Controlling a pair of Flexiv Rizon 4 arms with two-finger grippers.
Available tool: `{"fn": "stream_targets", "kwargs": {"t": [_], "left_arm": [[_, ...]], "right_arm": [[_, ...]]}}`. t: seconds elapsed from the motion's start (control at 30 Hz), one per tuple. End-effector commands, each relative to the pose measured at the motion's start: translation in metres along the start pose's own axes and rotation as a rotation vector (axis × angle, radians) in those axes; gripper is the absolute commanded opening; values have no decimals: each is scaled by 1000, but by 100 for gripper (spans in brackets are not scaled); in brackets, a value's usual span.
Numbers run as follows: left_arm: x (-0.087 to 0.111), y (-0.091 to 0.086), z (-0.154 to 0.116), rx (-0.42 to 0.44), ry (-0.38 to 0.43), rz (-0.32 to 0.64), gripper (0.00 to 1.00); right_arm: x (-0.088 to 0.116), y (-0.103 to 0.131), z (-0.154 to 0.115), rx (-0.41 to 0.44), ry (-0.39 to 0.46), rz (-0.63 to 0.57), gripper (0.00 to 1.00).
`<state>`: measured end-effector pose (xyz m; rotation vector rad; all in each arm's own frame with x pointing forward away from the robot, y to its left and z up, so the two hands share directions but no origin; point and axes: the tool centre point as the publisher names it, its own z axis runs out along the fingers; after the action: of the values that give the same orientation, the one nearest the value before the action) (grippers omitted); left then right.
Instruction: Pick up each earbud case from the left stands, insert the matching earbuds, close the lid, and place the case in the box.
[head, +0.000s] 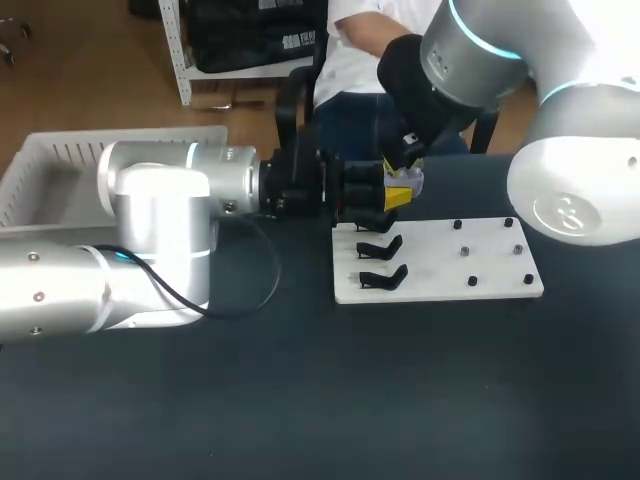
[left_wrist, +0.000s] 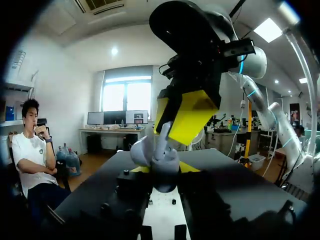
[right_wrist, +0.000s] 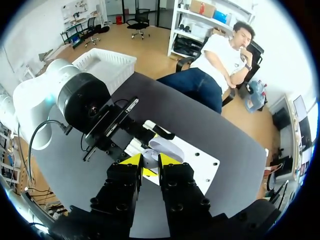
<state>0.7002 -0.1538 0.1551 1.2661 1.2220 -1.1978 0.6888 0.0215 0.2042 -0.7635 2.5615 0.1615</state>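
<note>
My left gripper (head: 397, 198) reaches in from the left and is shut on a pale grey earbud case (head: 412, 182) held in the air above the white board's far left corner. In the left wrist view the case (left_wrist: 152, 157) sits lid-open between the left gripper's (left_wrist: 165, 168) yellow tips. My right gripper (head: 405, 165) hangs straight above the case, and its fingers (left_wrist: 192, 117) pinch a small white earbud (left_wrist: 163, 136) whose lower end meets the case. In the right wrist view the right gripper (right_wrist: 150, 161) stands narrow over the case lid (right_wrist: 162, 145).
The white board (head: 450, 272) carries three empty black stands (head: 380, 247) (head: 384, 277) on its left and several small dark pegs (head: 466, 251) on its right. A white basket (head: 50, 170) stands at the table's far left, behind my left arm.
</note>
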Motion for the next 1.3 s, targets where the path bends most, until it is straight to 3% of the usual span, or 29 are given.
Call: {"fn": "stream_targets", "kwargs": {"t": [0.03, 1.3], "left_arm": [[-1, -2, 0, -6, -5, 4, 0], [-1, -2, 0, -6, -5, 4, 0]], "right_arm": [[2, -1, 0, 2, -1, 2, 0], [4, 7, 9, -12, 30, -22, 0]]}}
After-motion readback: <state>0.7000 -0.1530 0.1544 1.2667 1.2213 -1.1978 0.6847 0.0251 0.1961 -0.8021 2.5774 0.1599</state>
